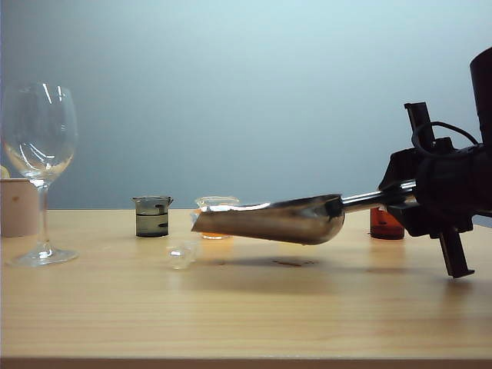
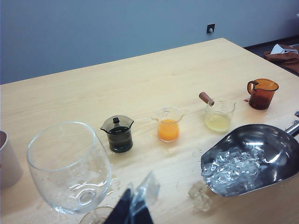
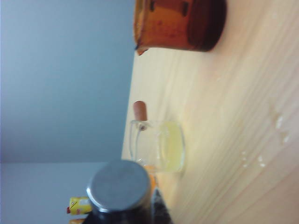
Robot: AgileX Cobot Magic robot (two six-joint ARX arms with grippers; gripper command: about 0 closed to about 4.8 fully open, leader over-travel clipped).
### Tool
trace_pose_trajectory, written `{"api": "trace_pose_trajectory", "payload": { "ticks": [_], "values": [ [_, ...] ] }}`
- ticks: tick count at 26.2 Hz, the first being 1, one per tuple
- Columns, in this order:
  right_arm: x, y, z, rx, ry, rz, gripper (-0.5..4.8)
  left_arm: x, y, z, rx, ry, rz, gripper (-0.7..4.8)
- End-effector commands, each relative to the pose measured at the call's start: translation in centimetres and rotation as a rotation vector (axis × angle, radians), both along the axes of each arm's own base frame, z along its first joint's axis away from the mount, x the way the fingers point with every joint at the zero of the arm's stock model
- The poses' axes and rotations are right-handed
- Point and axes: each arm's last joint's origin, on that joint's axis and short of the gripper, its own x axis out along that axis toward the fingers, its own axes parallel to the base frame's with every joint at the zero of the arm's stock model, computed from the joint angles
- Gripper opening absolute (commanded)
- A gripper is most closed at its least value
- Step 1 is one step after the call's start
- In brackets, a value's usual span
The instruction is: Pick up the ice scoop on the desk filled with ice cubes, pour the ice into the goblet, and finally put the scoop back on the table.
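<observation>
right gripper [image 1: 411,192]: clamped on ice scoop [image 1: 277,219] handle, right of goblet [image 1: 38,154] | left gripper [image 2: 133,210]: beside goblet, fingers unclear | ice cubes [image 2: 233,170]: in scoop

Behind my work place stands a plain wall [image 1: 254,92] of pale blue-grey colour, with no pictures on it. In the exterior view it is brighter at the upper right and darker toward the left side, so the light there is soft and not even. From my left wrist view I see a small dark socket [image 2: 211,28] on this wall, low, just above the far edge of the wooden top. At the far right corner a strip of dark floor [image 2: 261,45] shows, and on it lies a brown thing [image 2: 282,53] with something white; what it is I cannot tell.
</observation>
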Motion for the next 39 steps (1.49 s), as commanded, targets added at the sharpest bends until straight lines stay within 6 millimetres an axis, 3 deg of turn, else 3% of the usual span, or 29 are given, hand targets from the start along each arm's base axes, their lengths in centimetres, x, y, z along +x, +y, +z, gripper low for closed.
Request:
{"api": "trace_pose_trajectory", "payload": {
  "ticks": [1,11,16,23,25,27,35,39],
  "values": [
    [0.3,0.3,1.7,0.051,-0.056,0.035,-0.07,-0.1,0.0,0.2,-0.001,-0.012,0.001,-0.06],
    [3.4,2.0,9.3,0.008,-0.028,0.145,-0.06,-1.3,0.7,2.0,0.007,-0.004,0.085,-0.06],
    [5.1,3.0,12.9,0.009,-0.036,0.22,-0.06,-1.6,0.9,2.6,-0.157,0.038,0.139,-0.06],
    [7.3,4.1,18.5,-0.046,-0.045,0.263,-0.06,-1.6,0.9,2.5,-0.076,0.028,0.136,-0.06],
    [8.8,4.9,21.1,-0.049,-0.087,0.3,-0.06,-1.5,1.0,2.3,-0.068,0.043,0.153,-0.05],
    [10.1,5.6,22.3,-0.041,-0.107,0.338,-0.06,-0.9,0.8,2.3,-0.04,0.046,0.162,-0.06],
    [13.5,9.2,23.7,-0.054,-0.131,0.406,-0.06,0.7,0.2,1.7,0.043,0.097,0.16,-0.05],
    [14.7,11.2,24.3,-0.051,-0.142,0.454,-0.06,1.1,1.5,1.7,0.025,0.103,0.205,-0.06]
  ]
}}
